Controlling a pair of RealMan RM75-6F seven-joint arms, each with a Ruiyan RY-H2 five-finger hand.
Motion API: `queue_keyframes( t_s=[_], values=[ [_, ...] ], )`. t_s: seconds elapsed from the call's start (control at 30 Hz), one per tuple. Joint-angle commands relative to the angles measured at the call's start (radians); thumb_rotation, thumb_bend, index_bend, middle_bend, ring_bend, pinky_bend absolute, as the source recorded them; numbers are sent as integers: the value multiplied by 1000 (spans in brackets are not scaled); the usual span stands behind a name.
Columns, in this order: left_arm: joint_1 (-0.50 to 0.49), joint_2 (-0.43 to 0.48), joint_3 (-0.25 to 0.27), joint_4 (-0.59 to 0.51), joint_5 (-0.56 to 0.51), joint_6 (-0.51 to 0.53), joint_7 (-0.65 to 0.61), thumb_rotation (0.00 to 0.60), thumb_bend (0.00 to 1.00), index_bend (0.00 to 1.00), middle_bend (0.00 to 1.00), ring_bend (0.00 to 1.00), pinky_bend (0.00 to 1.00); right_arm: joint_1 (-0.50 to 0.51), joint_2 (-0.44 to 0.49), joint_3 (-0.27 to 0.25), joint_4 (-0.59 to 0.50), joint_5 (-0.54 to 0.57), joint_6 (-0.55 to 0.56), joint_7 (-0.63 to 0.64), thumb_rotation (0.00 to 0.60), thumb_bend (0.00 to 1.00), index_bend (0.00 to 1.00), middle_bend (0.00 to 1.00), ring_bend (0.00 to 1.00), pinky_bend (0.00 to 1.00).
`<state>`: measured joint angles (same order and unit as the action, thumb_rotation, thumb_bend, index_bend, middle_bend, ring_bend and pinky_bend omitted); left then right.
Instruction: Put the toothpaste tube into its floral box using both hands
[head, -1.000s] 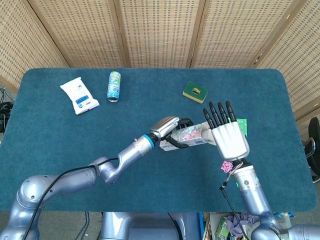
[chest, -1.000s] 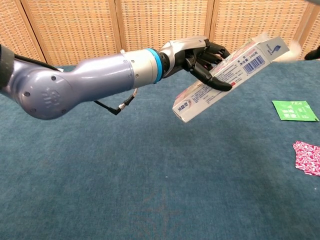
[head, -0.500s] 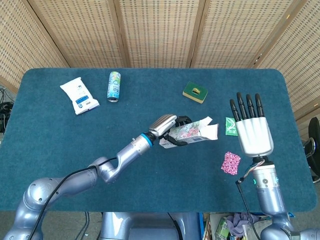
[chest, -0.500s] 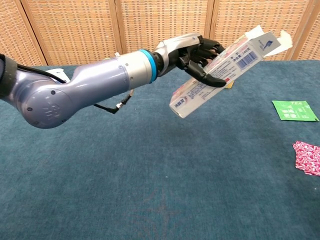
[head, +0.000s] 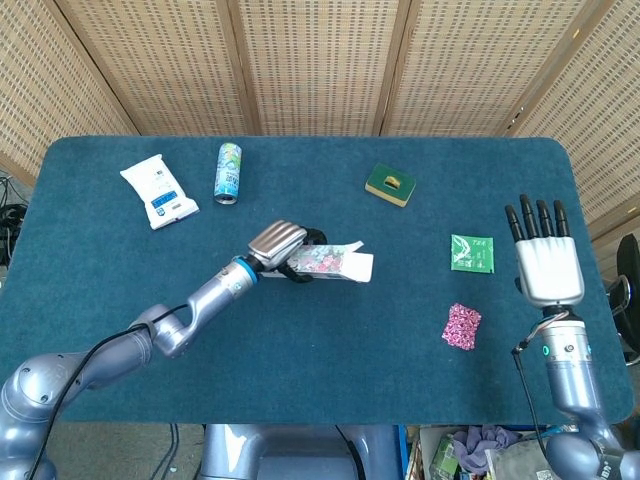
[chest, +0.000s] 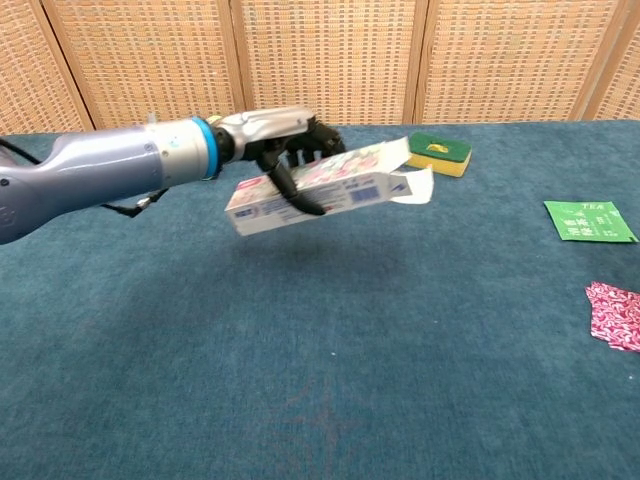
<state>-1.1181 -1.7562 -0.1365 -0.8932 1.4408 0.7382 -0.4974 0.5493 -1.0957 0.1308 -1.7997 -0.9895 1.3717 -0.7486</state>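
Observation:
My left hand (head: 277, 244) (chest: 278, 140) grips the floral toothpaste box (head: 328, 261) (chest: 318, 185) and holds it above the blue table, near the middle. The box lies almost level, its open end flaps pointing to the right. No toothpaste tube shows; I cannot tell whether it sits inside the box. My right hand (head: 544, 256) is at the right edge in the head view, palm down, fingers straight and spread, holding nothing. The chest view does not show it.
A green sponge (head: 390, 185) (chest: 439, 154) lies behind the box. A green sachet (head: 470, 252) (chest: 588, 220) and a pink floral packet (head: 461, 325) (chest: 613, 314) lie to the right. A wipes pack (head: 158, 190) and a can (head: 229, 172) sit at the back left.
My left hand carried the box leftward and lowered it toward level. My right hand drew away from the box to the right edge and stayed spread.

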Motion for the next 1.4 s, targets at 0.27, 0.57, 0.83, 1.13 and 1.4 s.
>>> queue_keyframes(
  t_s=[0.27,0.57,0.83,1.13,1.4],
  values=[
    [15,-42,40,69,-21,-78,95,600,367,548,474,437,449,-41,-23,-12,85,-27,-52,117,600,0,0,0,0,0],
    [-6,-51,54,87,-33,-166,184,600,367,6,0,0,26,-53,-21,-6,91,-43,-55,133,600,0,0,0,0,0],
    [17,-14,11,-21,-53,-91,224,600,366,0,0,0,0,-66,-5,7,69,-53,-41,134,600,0,0,0,0,0],
    [92,144,-10,-236,-9,118,332,600,328,0,0,0,0,-119,19,17,39,-101,-1,251,600,0,0,0,0,0],
    [298,360,11,-513,-44,373,486,600,124,0,0,0,0,-214,21,-24,81,-253,61,504,600,0,0,0,0,0]
  ],
)
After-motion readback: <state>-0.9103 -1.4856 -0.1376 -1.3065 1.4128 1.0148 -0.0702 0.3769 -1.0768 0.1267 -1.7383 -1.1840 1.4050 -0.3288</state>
